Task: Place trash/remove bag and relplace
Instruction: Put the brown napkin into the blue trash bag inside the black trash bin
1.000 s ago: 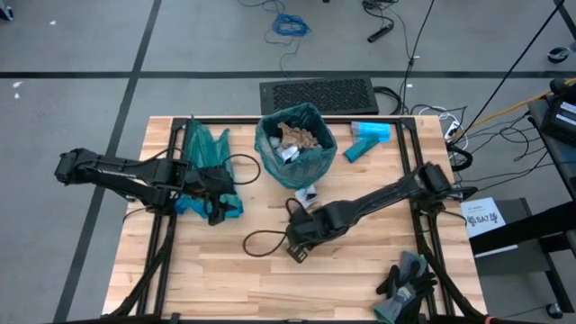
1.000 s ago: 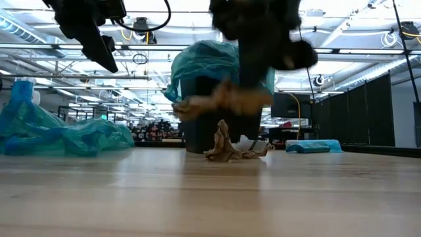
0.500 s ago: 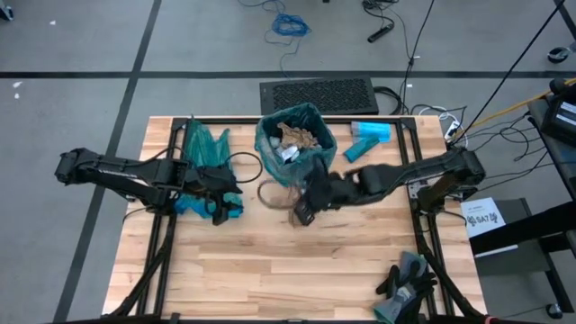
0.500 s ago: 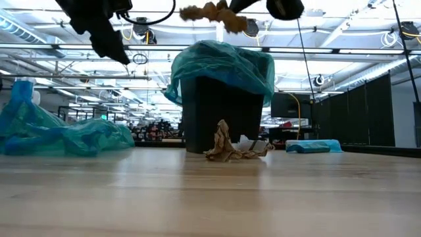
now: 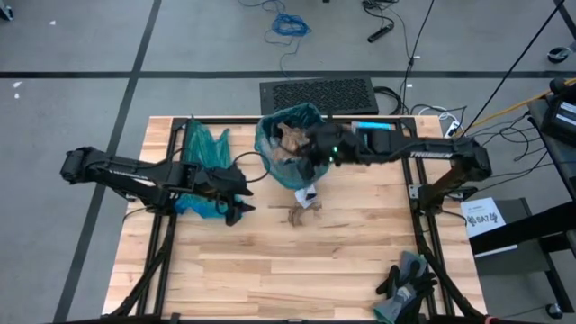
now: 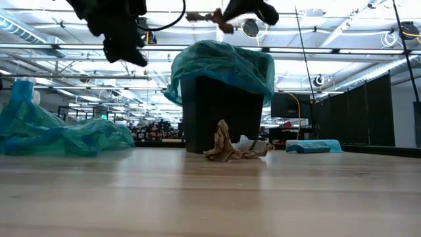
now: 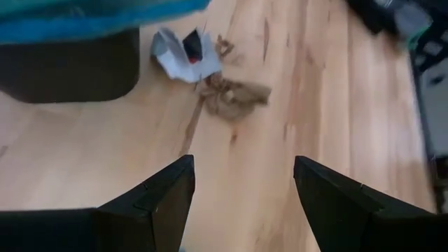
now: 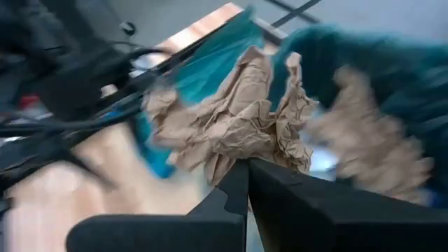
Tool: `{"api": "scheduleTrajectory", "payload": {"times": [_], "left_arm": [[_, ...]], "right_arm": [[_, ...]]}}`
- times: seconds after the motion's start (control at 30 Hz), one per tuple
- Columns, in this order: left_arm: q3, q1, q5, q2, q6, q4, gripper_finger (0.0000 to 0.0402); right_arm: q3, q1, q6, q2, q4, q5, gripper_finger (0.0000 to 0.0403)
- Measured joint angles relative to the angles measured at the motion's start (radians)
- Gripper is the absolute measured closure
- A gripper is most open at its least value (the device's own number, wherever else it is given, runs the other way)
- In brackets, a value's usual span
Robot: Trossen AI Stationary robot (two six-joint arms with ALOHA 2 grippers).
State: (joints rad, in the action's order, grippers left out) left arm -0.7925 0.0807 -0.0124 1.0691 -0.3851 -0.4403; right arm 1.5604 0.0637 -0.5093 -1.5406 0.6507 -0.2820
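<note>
High view | right gripper (image 5: pixel 310 149) clamps brown paper scrap (image 8: pixel 231 126) above bin (image 5: pixel 295 144) | left gripper (image 5: pixel 236 210) wide

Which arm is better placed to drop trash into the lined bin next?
The right. Its gripper is shut on a crumpled brown paper scrap and hangs over the dark bin with the teal bag liner. The left gripper is open and empty, off to the bin's side above the wooden table.

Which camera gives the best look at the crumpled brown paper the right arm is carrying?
The right wrist view: the crumpled brown paper fills the picture, pinched in the shut right pincer. The low view shows it small, above the bin. The high view barely separates it from the bin's contents. The left wrist view misses it.
</note>
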Motion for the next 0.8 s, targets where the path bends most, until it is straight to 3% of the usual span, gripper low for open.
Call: {"api": "scheduleTrajectory", "payload": {"times": [0.23, 0.4, 0.63, 0.8], "left_arm": [[0.000, 0.000, 0.000, 0.001, -0.057, 0.076, 0.0157], [0.000, 0.000, -0.001, 0.001, -0.105, 0.076, 0.0157], [0.000, 0.000, -0.004, 0.001, -0.106, 0.099, 0.0157], [0.000, 0.000, 0.003, 0.001, -0.099, 0.097, 0.0157]], "right_arm": [[0.000, 0.135, 0.099, 0.000, 0.008, 0.001, 0.0394], [0.000, 0.205, 0.112, 0.000, 0.039, 0.121, 0.0357], [0.000, 0.224, 0.117, 0.000, 0.135, 0.129, 0.0295], [0.000, 0.184, 0.111, 0.031, 0.307, 0.150, 0.0278]]}}
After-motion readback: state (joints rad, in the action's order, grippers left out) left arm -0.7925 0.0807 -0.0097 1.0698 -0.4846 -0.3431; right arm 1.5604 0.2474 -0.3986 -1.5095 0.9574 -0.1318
